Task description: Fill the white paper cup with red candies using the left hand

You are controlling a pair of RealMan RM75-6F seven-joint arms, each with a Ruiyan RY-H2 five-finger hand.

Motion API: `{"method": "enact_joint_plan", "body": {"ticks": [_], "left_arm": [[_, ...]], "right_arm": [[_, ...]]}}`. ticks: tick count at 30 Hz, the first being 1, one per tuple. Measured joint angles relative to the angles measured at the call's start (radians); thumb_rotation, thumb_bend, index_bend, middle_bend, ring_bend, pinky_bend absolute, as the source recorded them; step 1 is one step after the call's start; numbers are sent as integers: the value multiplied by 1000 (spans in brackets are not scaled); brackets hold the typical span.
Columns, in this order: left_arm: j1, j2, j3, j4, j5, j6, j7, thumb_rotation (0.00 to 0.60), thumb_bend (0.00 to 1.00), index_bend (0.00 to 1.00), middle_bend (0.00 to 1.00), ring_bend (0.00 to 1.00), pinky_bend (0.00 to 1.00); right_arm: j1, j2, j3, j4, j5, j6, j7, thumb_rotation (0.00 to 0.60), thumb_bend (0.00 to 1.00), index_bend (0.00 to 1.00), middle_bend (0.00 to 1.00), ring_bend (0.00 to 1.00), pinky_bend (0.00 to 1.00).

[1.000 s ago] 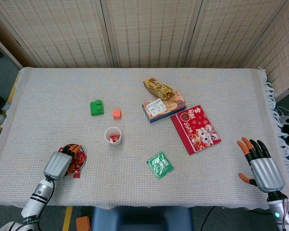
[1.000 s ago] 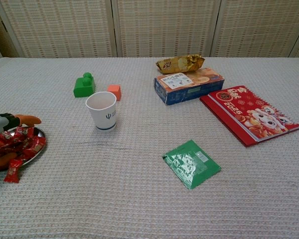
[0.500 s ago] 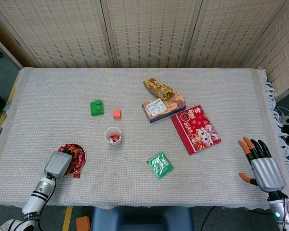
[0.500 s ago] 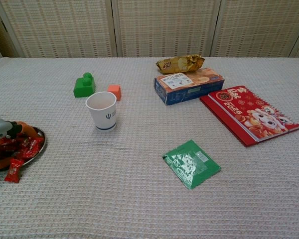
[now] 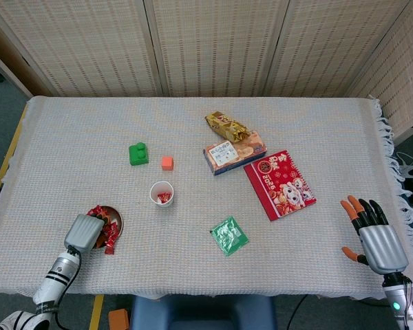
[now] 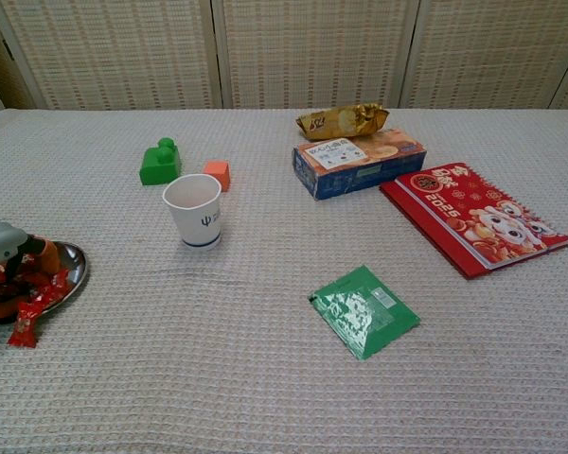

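left hand (image 5: 84, 232): fingers curled down into red candies (image 6: 26, 295) on metal dish (image 6: 71, 270), grip unclear | right hand (image 5: 376, 236): empty, fingers spread, at table (image 5: 76, 137) edge | woven cloth, wicker screens (image 5: 213, 45) behind

Place: a staged robot test room, a lab rather than a home.
Backdrop: woven folding screen panels (image 5: 213, 45) close off the far edge of the table (image 5: 69, 130).
Table cover: one pale knitted cloth (image 6: 265, 378), fringed at the right edge.
Props: unrelated goods laid apart, such as a green block (image 5: 138, 153), a biscuit box (image 5: 234, 152) and a red calendar (image 5: 280, 183).
Floor: grey, with yellow tape (image 5: 97, 311) by the near left corner.
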Motion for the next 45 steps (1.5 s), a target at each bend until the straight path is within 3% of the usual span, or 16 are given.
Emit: {"method": "enact_joint_plan", "body": {"ticks": [11, 22, 32, 39, 45], "left_arm": [[2, -8, -2, 12, 22, 28, -39, 600, 436, 660, 603, 616, 1000], [12, -9, -10, 9, 44, 77, -59, 600, 588, 734, 689, 658, 1000], [11, 30, -31, -52, 70, 125, -110, 600, 619, 746, 716, 668, 1000], [-18, 65, -94, -141, 67, 143, -119, 600, 619, 746, 717, 669, 1000], [-100, 42, -169, -186, 53, 125, -40, 600, 616, 748, 719, 669, 1000]], "right_arm": [[2, 2, -1, -3, 3, -6, -2, 600, 60, 0, 0, 0, 0], [-1, 3, -4, -4, -5, 1, -1, 600, 60, 0, 0, 0, 0], [0, 4, -3, -4, -4, 0, 2, 600, 59, 0, 0, 0, 0], [0, 6, -1, -4, -3, 0, 5, 600, 60, 0, 0, 0, 0], [2, 7, 0, -5, -1, -2, 7, 600, 59, 0, 0, 0, 0]]}}
